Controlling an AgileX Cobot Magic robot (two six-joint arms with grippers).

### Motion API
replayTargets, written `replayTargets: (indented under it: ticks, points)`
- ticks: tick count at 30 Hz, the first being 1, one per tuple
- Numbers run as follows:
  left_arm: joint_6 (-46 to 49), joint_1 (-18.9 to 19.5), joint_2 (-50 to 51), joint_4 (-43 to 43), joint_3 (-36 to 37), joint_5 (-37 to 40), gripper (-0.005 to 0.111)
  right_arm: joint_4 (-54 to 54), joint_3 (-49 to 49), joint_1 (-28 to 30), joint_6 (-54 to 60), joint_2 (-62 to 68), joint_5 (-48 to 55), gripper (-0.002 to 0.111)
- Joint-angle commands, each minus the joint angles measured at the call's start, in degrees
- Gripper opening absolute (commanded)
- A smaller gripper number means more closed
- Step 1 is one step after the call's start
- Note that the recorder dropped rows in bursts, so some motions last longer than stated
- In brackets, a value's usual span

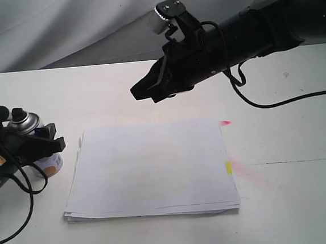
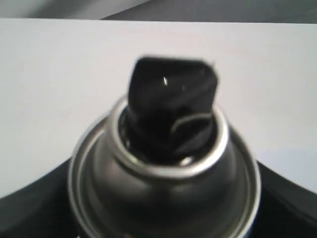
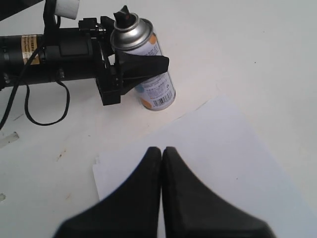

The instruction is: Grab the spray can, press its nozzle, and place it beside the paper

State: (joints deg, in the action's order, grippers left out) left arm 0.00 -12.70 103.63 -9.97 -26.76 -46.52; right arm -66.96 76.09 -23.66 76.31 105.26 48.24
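The spray can [image 1: 45, 161] is at the table's left, just left of the paper [image 1: 150, 169]. It is white with coloured dots and a silver dome. My left gripper [image 1: 51, 138] is shut on its upper body. In the right wrist view a black finger [image 3: 143, 65] crosses the spray can [image 3: 154, 89], which leans slightly. The black nozzle [image 2: 171, 99] fills the left wrist view above the dome [image 2: 163, 193], with nothing touching it. My right gripper [image 1: 143, 93] is shut and empty, hovering high above the paper. Its fingertips [image 3: 161, 151] point toward the can.
The paper [image 3: 213, 148] has a pink-red mark [image 1: 225, 122] and a yellow mark [image 1: 228, 167] on its right edge, with a faint pink stain [image 1: 244, 169] on the table beside them. Black cables [image 1: 15, 192] loop from the left arm. Grey cloth hangs behind the table.
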Motion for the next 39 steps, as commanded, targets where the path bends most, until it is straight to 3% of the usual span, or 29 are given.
replayTargets:
  ticks: [1, 7, 11, 17, 21, 27, 32, 39]
  points:
    - [2.13, 0.15, -9.1, -0.21, 0.11, 5.25, 0.067, -0.24, -0.29, 0.27, -1.66, -6.49, -0.67, 0.0]
    - [2.13, 0.15, -26.75, -0.21, 0.11, 15.71, 0.067, 3.12, -0.29, 0.27, -6.78, -13.79, -2.19, 0.0]
    - [-0.7, -0.42, -40.7, 2.04, 0.11, 26.83, 0.064, 8.41, -0.29, 0.16, -11.81, -18.58, -2.78, 0.0]
    - [-3.01, -6.08, -61.21, 4.15, 0.11, 34.72, 0.044, 16.36, -1.03, 0.16, -22.98, -28.76, -2.13, 0.0]
    - [-3.01, -9.46, -72.07, 4.15, 0.11, 39.21, 0.03, 17.86, -7.22, 0.16, -24.74, -38.19, -2.42, 0.0]
    - [-3.01, -10.35, -81.71, 4.15, 0.11, 49.58, 0.015, 17.93, -20.58, 0.16, -27.13, -54.92, -7.74, 0.0]
    - [-3.01, -10.35, -85.26, 4.15, 0.11, 57.52, 0.01, 17.93, -30.68, 0.16, -29.61, -68.11, -9.22, 0.0]
    - [-2.87, -10.35, -91.3, 3.49, 4.07, 55.02, 0.01, 17.93, -41.19, 0.16, -30.32, -84.46, -9.22, 0.0]
